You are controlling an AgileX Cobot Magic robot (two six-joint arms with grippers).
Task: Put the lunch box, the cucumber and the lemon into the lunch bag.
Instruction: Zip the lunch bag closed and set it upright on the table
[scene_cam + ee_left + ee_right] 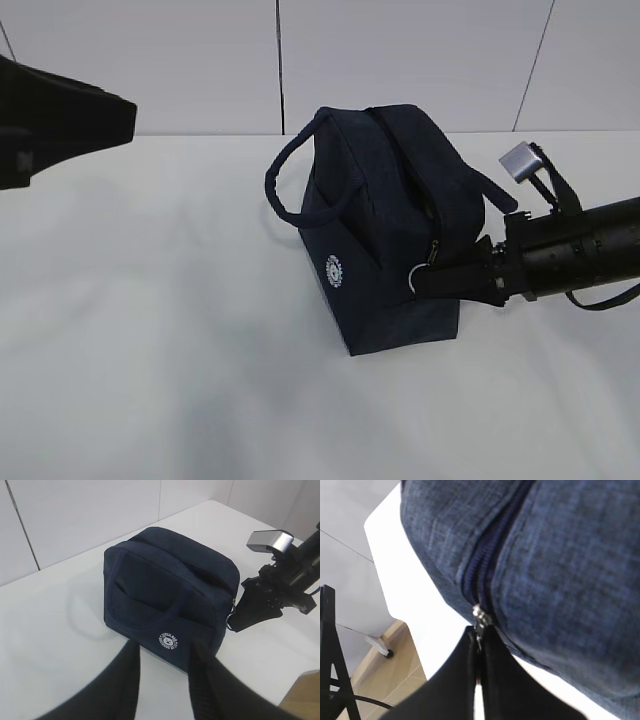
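The dark navy lunch bag stands on the white table with its top zipper closed and its round white logo facing my left gripper. My right gripper is shut on the metal zipper pull at the bag's near right end, which also shows in the exterior view. My left gripper hangs partly open, well away from the bag's logo side, touching nothing. The left arm sits at the far left of the exterior view. The lunch box, the cucumber and the lemon are out of view.
The white table spreads wide to the left of the bag. A panelled wall runs behind it. Past the table's edge in the right wrist view are a wooden floor and a black stand.
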